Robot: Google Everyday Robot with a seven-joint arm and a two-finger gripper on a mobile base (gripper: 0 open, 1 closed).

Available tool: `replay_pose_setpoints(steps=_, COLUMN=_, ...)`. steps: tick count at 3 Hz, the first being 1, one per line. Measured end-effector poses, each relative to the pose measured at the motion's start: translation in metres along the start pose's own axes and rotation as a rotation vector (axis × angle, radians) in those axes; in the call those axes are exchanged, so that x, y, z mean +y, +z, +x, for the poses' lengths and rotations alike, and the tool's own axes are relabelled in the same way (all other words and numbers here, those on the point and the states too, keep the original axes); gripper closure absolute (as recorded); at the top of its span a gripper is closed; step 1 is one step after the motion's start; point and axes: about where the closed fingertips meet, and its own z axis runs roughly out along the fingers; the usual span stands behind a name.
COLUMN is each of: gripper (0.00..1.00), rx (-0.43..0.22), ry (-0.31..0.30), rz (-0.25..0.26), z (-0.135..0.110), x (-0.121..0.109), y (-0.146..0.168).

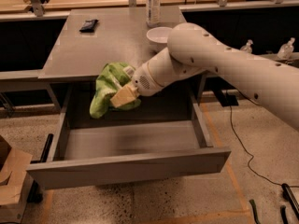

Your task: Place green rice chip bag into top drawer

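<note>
The lime-green rice chip bag [106, 90] hangs crumpled in my gripper [120, 97], over the back left part of the open top drawer [133, 139]. The gripper is shut on the bag's right side, just past the desk's front edge. The drawer is pulled far out, a wide shallow grey tray with a plain front panel [128, 166]. Its inside holds nothing that I can see. My white arm reaches in from the right, across the desk's front right corner.
On the grey desk [88, 45] stand a white bowl [158, 37] and a clear bottle [153, 4] at the back, and a small black packet [88, 25] at the far left. A cardboard box [11, 174] sits on the floor at left. A cable [240, 139] runs at right.
</note>
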Motion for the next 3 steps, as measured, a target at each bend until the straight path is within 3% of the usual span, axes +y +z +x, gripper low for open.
replay_pose_setpoints(steps=1, gripper=1.00, rx=0.071, ry=0.084, rz=-0.066, z=0.055, x=0.029, y=0.011)
replay_pose_setpoints(steps=2, gripper=1.00, rx=0.098, ry=0.158, rz=-0.068, z=0.103, x=0.041, y=0.016)
replay_pose_setpoints(steps=3, gripper=0.84, rx=0.095, ry=0.159, rz=-0.050, z=0.120, x=0.027, y=0.024)
